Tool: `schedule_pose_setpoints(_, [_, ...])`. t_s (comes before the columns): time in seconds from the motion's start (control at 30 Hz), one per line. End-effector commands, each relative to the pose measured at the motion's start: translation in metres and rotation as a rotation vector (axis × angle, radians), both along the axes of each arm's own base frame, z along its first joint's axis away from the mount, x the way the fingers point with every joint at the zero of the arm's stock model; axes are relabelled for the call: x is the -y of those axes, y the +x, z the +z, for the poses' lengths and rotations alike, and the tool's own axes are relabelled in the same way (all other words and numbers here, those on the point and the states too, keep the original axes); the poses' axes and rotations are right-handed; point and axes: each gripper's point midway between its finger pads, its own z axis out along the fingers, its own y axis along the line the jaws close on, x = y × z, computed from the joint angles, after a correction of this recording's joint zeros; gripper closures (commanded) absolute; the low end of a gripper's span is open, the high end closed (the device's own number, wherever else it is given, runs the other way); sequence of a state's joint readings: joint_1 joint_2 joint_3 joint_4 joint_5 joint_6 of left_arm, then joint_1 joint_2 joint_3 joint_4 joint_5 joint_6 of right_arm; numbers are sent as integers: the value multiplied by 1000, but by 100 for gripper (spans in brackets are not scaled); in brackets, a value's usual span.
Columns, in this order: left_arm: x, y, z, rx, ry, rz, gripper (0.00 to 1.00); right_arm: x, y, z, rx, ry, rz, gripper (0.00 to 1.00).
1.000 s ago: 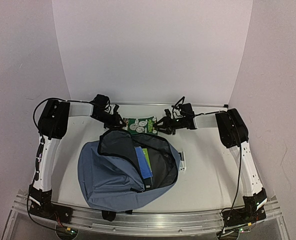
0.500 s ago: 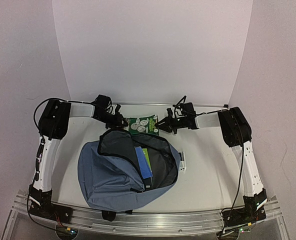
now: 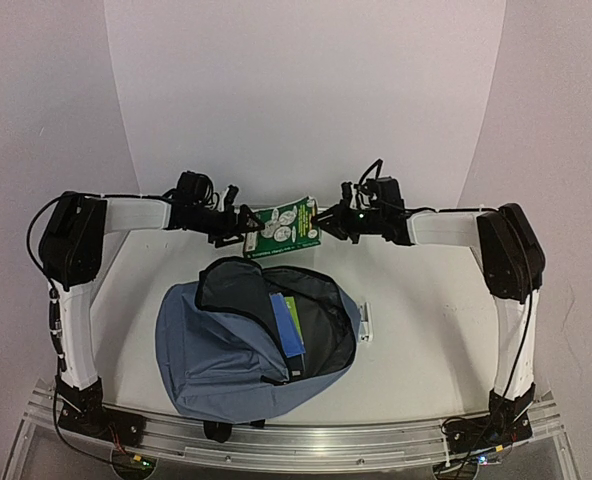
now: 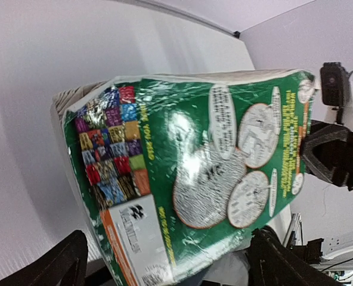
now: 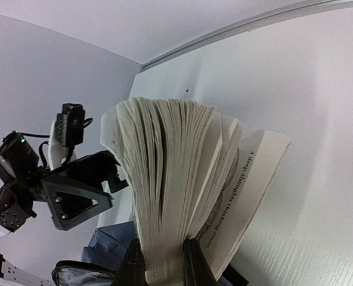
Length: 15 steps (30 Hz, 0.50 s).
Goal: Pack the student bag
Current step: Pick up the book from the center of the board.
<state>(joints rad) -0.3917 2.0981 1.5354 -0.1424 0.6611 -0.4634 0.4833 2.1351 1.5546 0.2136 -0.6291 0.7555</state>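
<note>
Nearest me, below the jaws and on their near side, the bag [image 3: 216, 370] lies on the worktop [image 3: 426, 330] with its mouth gaping toward them. A blue notebook [image 3: 288, 325] stands in the opening, and a small white item [image 3: 364, 322] lies just beside the bag, on the near side of the right jaws. Farther out, the book [image 3: 284, 228] hangs clear of the worktop between the two sets of jaws. My right jaws are clamped on its page block, at one edge. My left jaws stand wide apart with the book between them, and I see no pad pressing it, so I judge the right side carries the weight alone.

My worries: a pinch at one edge of a thick, fanning book may let it swing or slide out, and the shiny cover would help it go. Dropped from here, I think it lands on the bag's far rim, not inside. The soft mouth could also fold shut, or the notebook could block the way in.

Only the right wrist view shows the pages splaying, with one leaf that seems to lie outside the pinch. The left wrist view shows the glossy green cover and its white label panel closest. Only the top view sets the bag's mouth against the book
</note>
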Motion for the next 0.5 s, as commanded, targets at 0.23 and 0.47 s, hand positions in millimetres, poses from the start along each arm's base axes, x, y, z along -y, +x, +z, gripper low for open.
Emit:
schedule_pose_setpoints(0.23, [-23, -17, 90, 116, -130, 60, 0, 24, -20, 119, 162, 152, -84, 100])
schedule_pose_setpoints(0.47, [-22, -38, 123, 86, -247, 36, 0, 31, -55, 170, 221, 214, -22, 100])
